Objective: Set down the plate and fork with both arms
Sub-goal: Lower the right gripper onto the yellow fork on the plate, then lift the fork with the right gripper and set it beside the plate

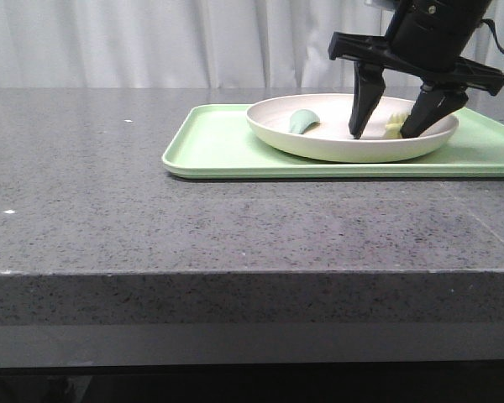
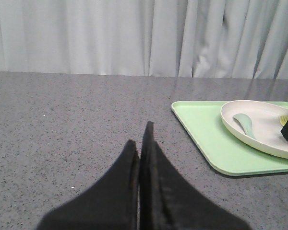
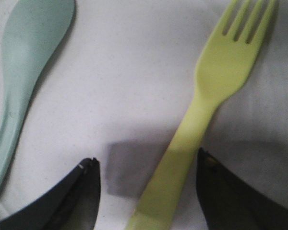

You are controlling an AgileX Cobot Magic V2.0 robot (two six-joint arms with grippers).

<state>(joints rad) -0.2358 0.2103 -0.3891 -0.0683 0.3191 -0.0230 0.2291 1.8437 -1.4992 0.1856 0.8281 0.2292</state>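
The cream plate point(image 1: 344, 141) rests on the light-green tray point(image 1: 214, 143) at the back right of the counter. Inside it lies the pale-yellow fork point(image 3: 209, 108), flat on the plate floor point(image 3: 134, 86); in the front view only a bit of the fork point(image 1: 394, 126) shows. My right gripper point(image 1: 387, 130) reaches down into the plate, open, its two black fingertips on either side of the fork's handle; the right gripper point(image 3: 148, 160) is not closed on it. My left gripper point(image 2: 140, 136) is shut and empty, hovering above bare counter, well left of the plate point(image 2: 264, 129).
A small teal-green utensil point(image 1: 303, 120) lies in the plate's left half, also seen as the teal utensil point(image 3: 24, 72) beside the fork. Grey speckled counter point(image 1: 109, 193) spreads to the left and front of the tray. A white curtain hangs behind.
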